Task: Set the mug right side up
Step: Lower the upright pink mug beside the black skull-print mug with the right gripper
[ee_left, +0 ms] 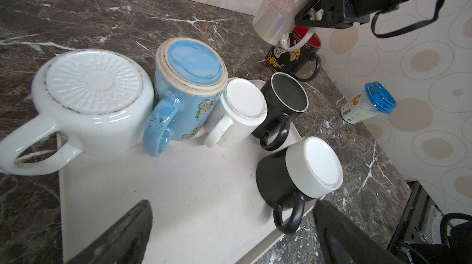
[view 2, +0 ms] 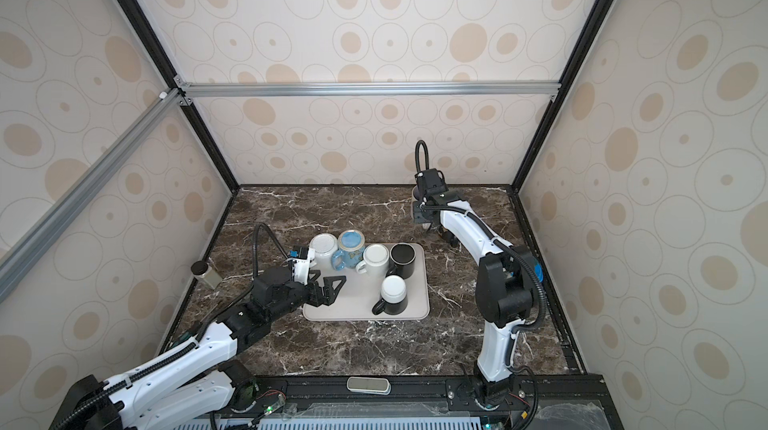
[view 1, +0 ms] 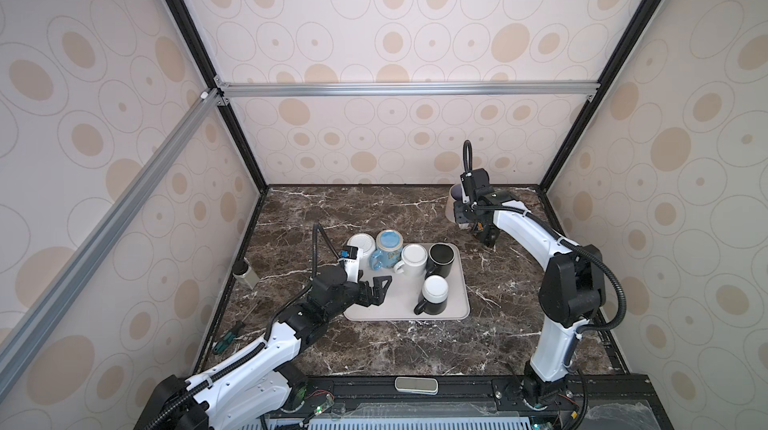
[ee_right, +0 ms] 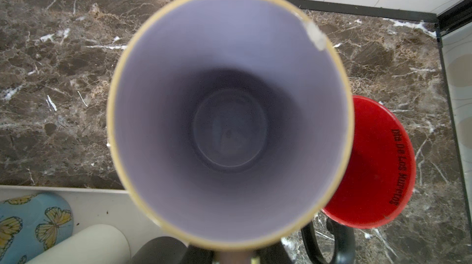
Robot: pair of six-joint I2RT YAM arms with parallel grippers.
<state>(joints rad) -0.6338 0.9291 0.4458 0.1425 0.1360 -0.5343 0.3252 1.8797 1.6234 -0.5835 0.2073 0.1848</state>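
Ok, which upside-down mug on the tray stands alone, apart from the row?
The black ceramic mug with the white base, alone toward the front of the beige tray; the other four mugs stand side by side behind it.

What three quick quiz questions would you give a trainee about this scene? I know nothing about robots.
1. True or false: the left gripper is holding a mug.
2. The inside of the pearly mug held by the right gripper is: A) red B) lilac C) green.
3. Which way up does the blue butterfly mug stand on the tray?
Key: 1 false, its jaws are open and empty; 2 B; 3 upside down, base up.
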